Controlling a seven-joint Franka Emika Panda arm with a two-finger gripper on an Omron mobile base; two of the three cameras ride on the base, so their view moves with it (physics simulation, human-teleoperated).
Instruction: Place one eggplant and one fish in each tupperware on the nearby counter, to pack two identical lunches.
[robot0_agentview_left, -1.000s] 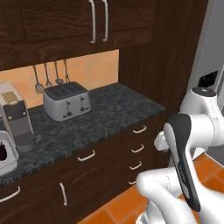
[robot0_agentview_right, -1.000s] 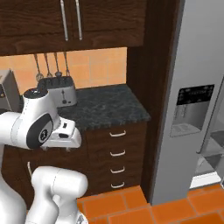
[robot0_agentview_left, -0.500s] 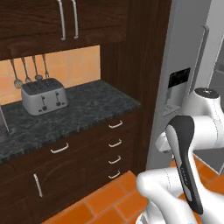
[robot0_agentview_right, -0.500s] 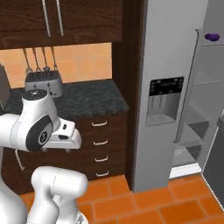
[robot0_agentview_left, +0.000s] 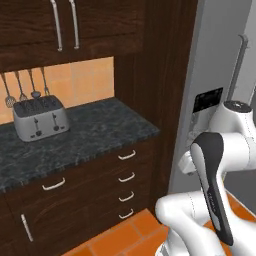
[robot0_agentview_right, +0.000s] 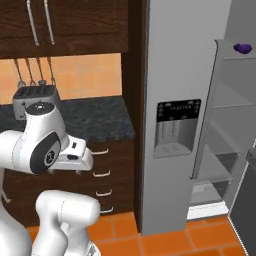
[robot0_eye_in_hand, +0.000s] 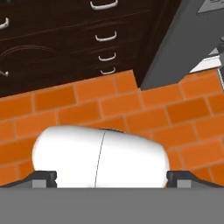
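The fingers (robot0_eye_in_hand: 112, 177) stand wide apart with nothing between them, their dark tips just showing at either side low in the hand view, pointed down at the orange brick floor (robot0_eye_in_hand: 109, 105). Beyond them lie the dark drawer fronts (robot0_eye_in_hand: 105, 39) and the foot of the grey fridge (robot0_eye_in_hand: 175, 57).

The arm is folded close over its base, so I judge this to be a travelling step: the robot is on its way to fetch food, with nothing held right now.

To the right, the fridge door (robot0_agentview_right: 172, 125) with its dispenser panel gives way to the open compartment, and on the top shelf (robot0_agentview_right: 235, 56) sits one small purple eggplant (robot0_agentview_right: 242, 48), near the right-hand edge of the right base view. I can see no fish and no tupperware from here.

To the left, the counter (robot0_agentview_left: 90, 132) of dark marbled stone carries a toaster (robot0_agentview_left: 40, 119) under a row of hanging utensils (robot0_agentview_left: 22, 87).

Next, I think the base needs to draw up square to the open fridge, and the arm must then unfold and reach high to that top shelf, bringing the parted fingers either side of the eggplant before they close. The shelf is high, so the reach looks like the hard part.
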